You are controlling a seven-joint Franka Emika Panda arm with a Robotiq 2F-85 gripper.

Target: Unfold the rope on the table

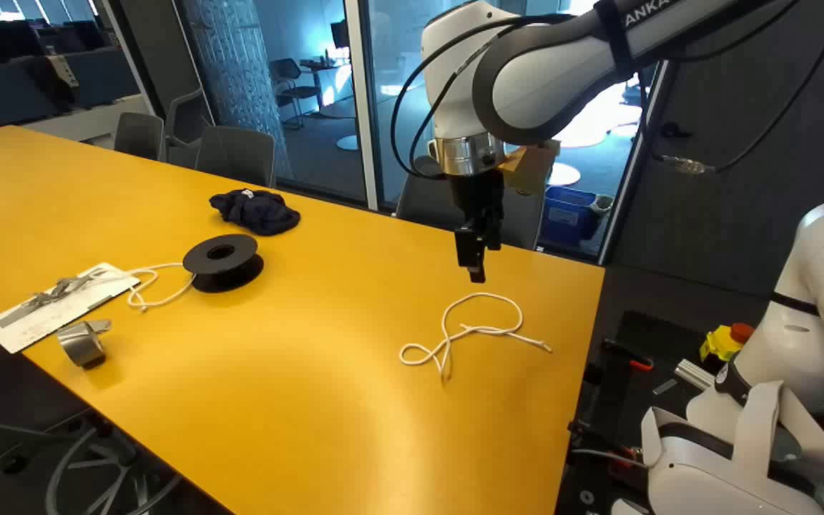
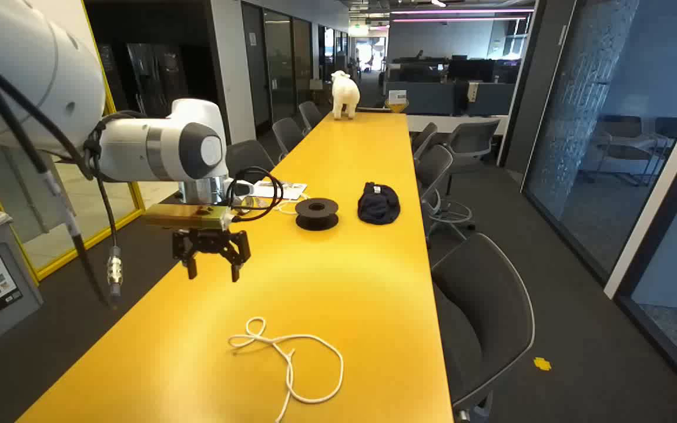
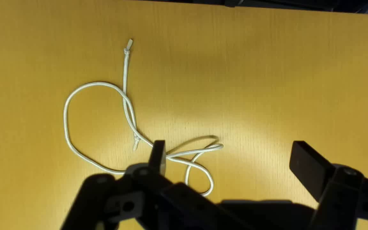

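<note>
fingers [image 3: 310, 169]: one pair, black, spread wide, holding nothing; hanging above the desk [image 1: 276, 393], apart from the rope [image 3: 66, 118].

rope: one length, cream, near a short edge of the desk; one large loop, one small twisted loop; a knotted tip towards that edge, a second by the crossing.

step, as judged: choosing a strand. best done by centring over the small loop, descending straight, closing on a single strand of its outer bend just above the surface, then drawing low and slowly away from the large loop. closing at a crossing may catch two strands.

spool [image 1: 223, 265]: one, black, between the long edges; no lettering legible.

dark cloth [image 1: 254, 212]: one, near a long edge; white tag [image 2: 377, 190], unreadable.

arm [image 1: 562, 86]: one, white; reads "anka".

bin [image 2: 18, 258]: one, grey, off the desk; reads "landfill".
</note>
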